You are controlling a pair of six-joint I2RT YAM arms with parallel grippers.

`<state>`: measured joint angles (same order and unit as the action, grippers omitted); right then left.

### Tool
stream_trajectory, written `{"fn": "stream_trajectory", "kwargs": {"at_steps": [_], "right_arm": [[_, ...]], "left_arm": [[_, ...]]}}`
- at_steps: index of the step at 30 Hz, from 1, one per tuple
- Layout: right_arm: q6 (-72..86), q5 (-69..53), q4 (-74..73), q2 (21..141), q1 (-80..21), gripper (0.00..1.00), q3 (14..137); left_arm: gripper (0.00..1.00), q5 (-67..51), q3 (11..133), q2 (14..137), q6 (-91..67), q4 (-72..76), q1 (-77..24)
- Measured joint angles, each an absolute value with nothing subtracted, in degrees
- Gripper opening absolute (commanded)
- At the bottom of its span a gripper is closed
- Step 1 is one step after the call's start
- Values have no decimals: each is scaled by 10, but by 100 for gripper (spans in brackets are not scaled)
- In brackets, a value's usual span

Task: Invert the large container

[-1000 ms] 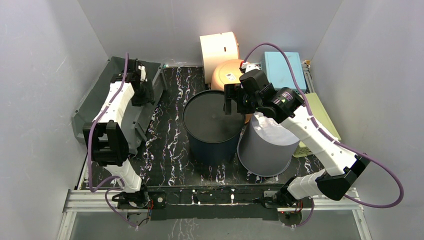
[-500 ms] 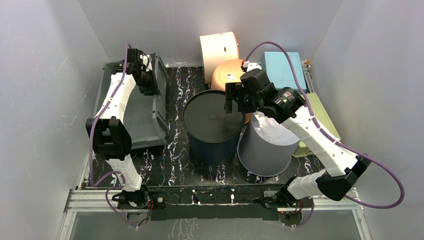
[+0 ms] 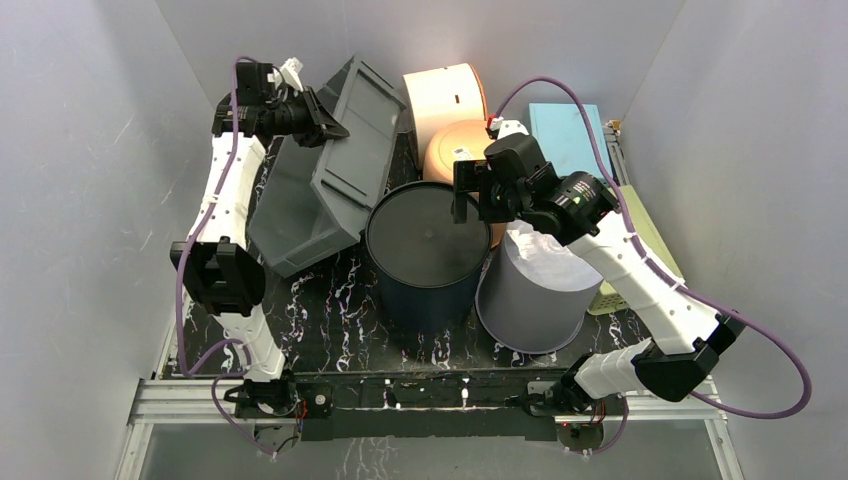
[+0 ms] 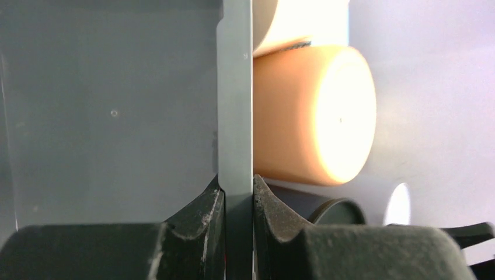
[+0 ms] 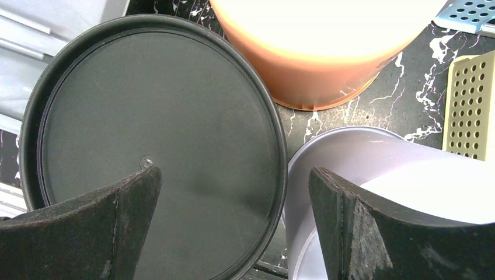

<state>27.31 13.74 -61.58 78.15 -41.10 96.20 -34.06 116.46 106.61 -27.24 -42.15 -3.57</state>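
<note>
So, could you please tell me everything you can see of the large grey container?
The large grey container is a rectangular bin, matte plastic by the look, with ribbed, stepped walls. It is tipped steeply, its near end on the marbled table and its far end raised toward the back wall. The left fingers are shut on its thin rim. Its side lies close to the dark round bin; I cannot tell whether they touch.

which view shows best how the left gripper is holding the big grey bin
Left wrist view: the left gripper pinches the wall edge of the grey bin, close up. Top external shows the bin tilted up, the grip tiny. Right wrist misses the grip.
</note>
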Motion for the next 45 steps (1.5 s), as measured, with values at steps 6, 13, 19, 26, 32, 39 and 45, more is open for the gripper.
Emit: {"fn": "stream_trajectory", "kwargs": {"at_steps": [6,13,19,26,32,39,45], "right_arm": [[273,137,-619,782,-411,98,966],[274,134,-620,786,-411,98,967],[274,130,-619,792,-411,98,967],[278,125,-618,792,-411,98,967],[284,124,-616,792,-411,98,966],[286,120,-615,791,-411,98,966],[286,116,-610,790,-411,98,958]], "left_arm": [[0,-424,1092,1052,-404,-281,6],[0,-510,884,984,-642,16,76],[0,-548,788,966,-828,226,128],[0,-564,708,933,-945,373,184],[14,-597,605,872,-906,375,221],[84,-594,662,837,-648,60,237],[98,-500,801,837,-442,-206,236]]}}
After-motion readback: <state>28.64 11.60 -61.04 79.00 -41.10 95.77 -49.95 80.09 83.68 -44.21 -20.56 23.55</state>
